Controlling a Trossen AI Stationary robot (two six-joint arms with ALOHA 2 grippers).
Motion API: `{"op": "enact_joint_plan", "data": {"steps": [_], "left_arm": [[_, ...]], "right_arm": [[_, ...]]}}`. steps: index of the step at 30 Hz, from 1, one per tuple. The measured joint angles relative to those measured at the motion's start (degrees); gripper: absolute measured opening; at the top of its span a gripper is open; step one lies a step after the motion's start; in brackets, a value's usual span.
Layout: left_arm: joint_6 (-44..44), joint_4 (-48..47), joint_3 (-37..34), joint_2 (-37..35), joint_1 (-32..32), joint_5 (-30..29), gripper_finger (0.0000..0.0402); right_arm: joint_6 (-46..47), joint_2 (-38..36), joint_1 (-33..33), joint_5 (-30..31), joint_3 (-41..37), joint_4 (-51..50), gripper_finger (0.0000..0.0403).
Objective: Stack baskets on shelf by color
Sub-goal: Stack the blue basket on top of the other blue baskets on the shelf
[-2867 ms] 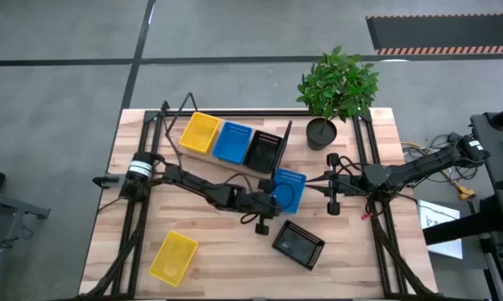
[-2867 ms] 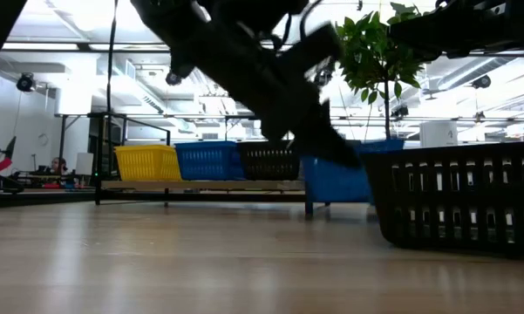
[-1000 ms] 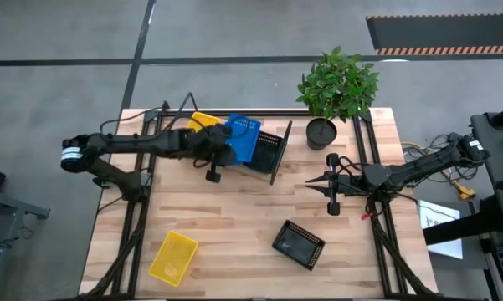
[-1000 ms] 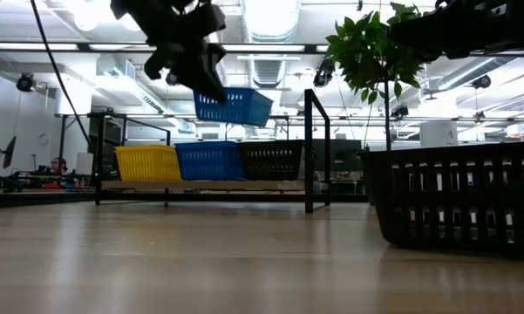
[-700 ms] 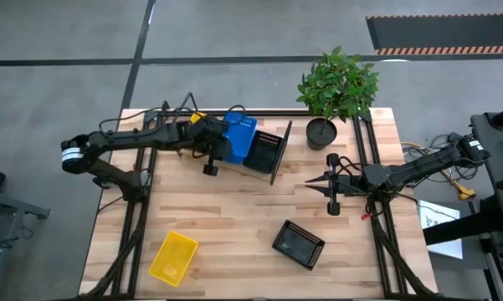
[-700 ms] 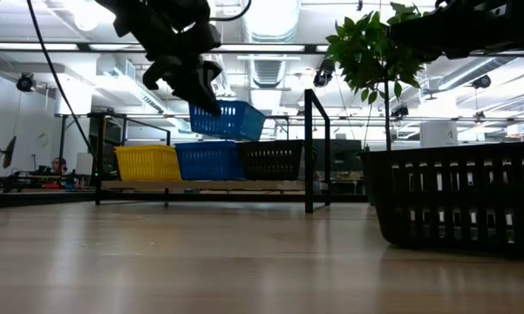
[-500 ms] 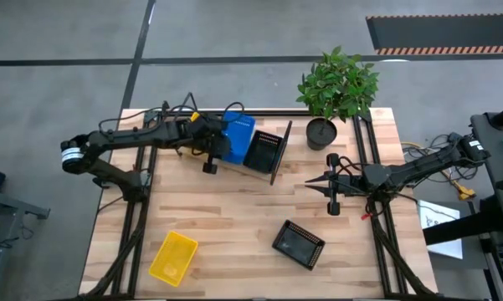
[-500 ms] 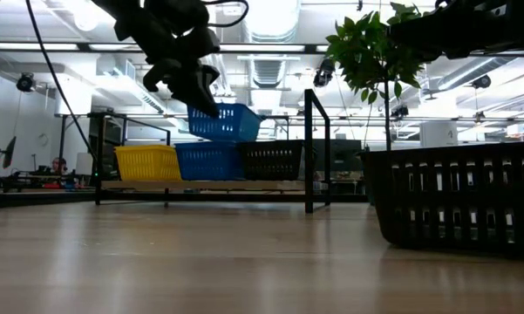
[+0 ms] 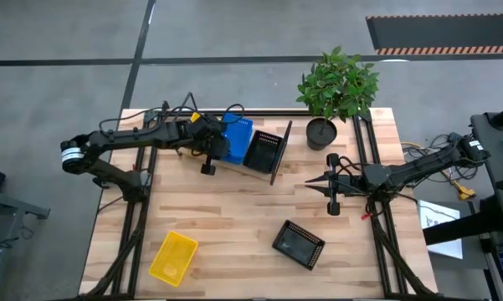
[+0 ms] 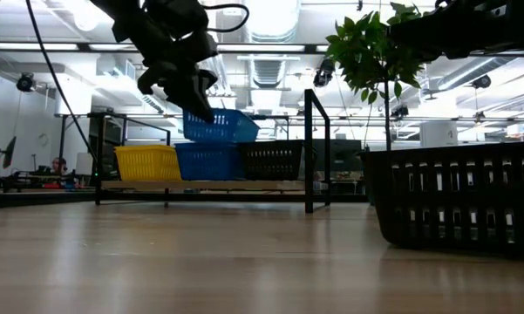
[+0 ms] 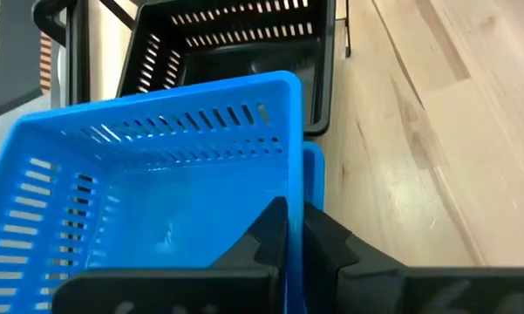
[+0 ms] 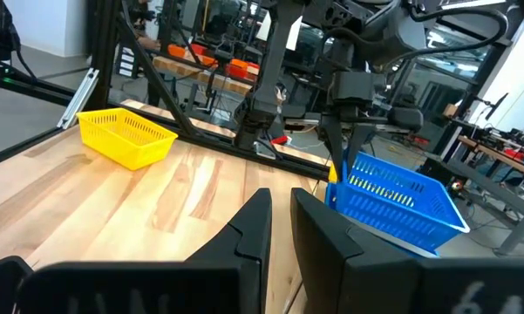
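A blue plastic mesh basket (image 10: pixel 220 126) hangs tilted just above the blue basket (image 10: pixel 207 161) on the low light-wood shelf (image 10: pixel 200 185) at the table's back edge, pinched by its rim in the left gripper (image 11: pixel 295 234). Beside them on the shelf sit 1 yellow basket (image 10: pixel 146 162) and 1 black basket (image 10: pixel 270 160). The right gripper (image 9: pixel 310 184), jaws narrow and empty, waits near the table's right edge

Left gripper (image 11: pixel 295 228) clamped, raised.
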Motion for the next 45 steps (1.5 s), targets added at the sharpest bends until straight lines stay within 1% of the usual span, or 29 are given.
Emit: {"op": "enact_joint_plan", "data": {"steps": [34,45], "left_arm": [[-0.5,0.1,0.0,0.0,0.0,-0.1,0.0000],[-0.5,-1.7,0.0,0.0,0.0,-0.1,0.0000]], "right_arm": [[0.1,0.0,0.0,0.0,0.0,0.0,0.0038],[0.0,0.0,0.0,0.0,0.0,0.0,0.0038]]}}
